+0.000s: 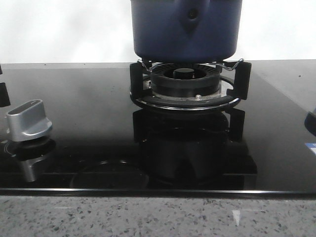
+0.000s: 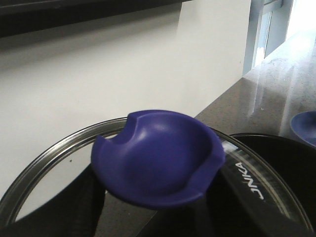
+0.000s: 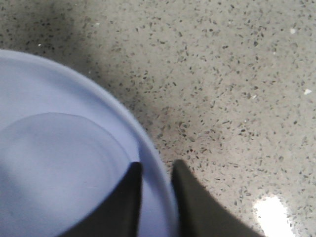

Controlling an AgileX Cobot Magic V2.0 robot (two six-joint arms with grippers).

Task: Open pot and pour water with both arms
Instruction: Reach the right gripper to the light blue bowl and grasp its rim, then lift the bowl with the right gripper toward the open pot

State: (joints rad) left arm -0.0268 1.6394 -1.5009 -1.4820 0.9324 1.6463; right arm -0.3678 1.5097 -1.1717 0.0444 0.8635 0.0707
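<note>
The dark blue pot [image 1: 185,29] stands on the gas burner [image 1: 185,84] at the back centre, its handle stub [image 1: 192,15] facing me; its top is cut off by the frame. In the left wrist view, my left gripper [image 2: 150,215] is shut on the blue knob [image 2: 158,158] of a glass lid [image 2: 44,163] with a metal rim, its dark fingers [image 2: 74,207] running under the knob. A light blue bowl [image 3: 54,163] sits on the speckled counter [image 3: 232,74]. My right gripper [image 3: 155,168] is shut across its rim, one finger inside and one outside. Neither gripper shows in the front view.
The burner sits on a glossy black hob [image 1: 89,98]. A silver control knob [image 1: 29,121] stands at its left. The edge of a dark rounded thing shows at the far right, and the left wrist view shows a blue dish [image 2: 305,126] past the lid. A white wall lies behind.
</note>
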